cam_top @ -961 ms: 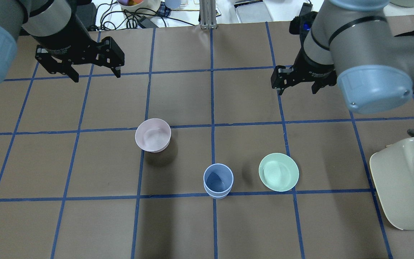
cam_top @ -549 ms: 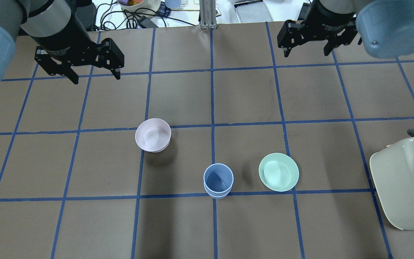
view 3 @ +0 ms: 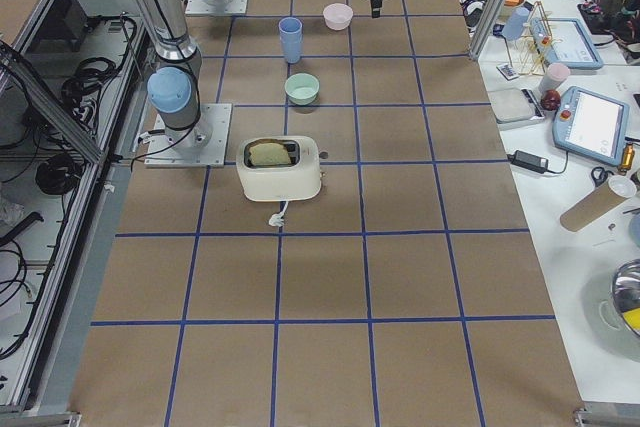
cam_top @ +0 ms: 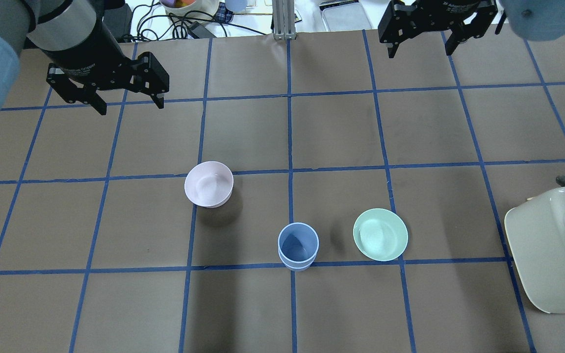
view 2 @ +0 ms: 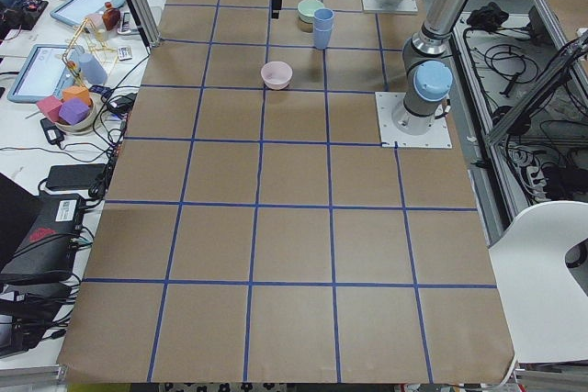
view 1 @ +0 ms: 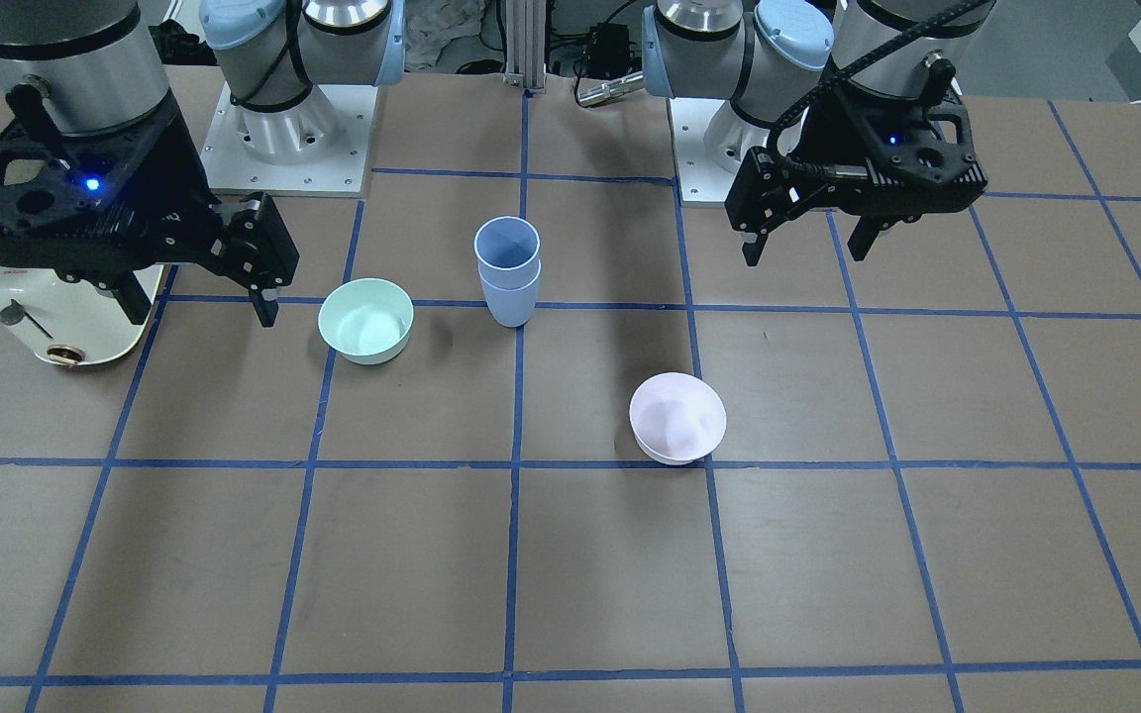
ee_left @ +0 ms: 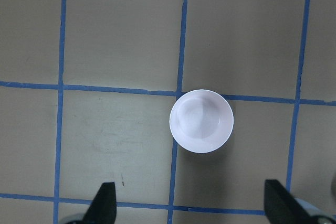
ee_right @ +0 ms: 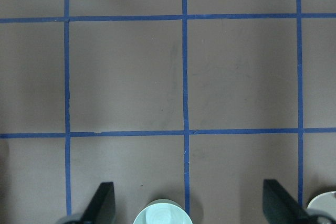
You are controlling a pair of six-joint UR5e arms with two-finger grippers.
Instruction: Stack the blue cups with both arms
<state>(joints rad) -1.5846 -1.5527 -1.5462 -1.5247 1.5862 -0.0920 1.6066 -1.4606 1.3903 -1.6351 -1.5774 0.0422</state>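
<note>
The two blue cups point(cam_top: 297, 245) stand nested one inside the other, upright, on the brown mat near the table's middle; they also show in the front view point(view 1: 507, 267). My left gripper point(cam_top: 131, 105) is open and empty, high over the far left of the mat, well away from the cups; it also shows in the front view point(view 1: 804, 255). My right gripper point(cam_top: 420, 53) is open and empty at the far right edge; it also shows in the front view point(view 1: 204, 315). Neither gripper touches anything.
A pale pink bowl point(cam_top: 209, 184) stands left of the cups and shows below the left wrist camera point(ee_left: 201, 120). A mint-green bowl point(cam_top: 380, 234) stands just right of the cups. A cream toaster point(cam_top: 547, 250) sits at the right edge. Clutter lies beyond the far edge.
My right gripper has moved away from the cups toward the table's far edge, staying open. My left gripper has barely moved. The cups and bowls have not moved.
</note>
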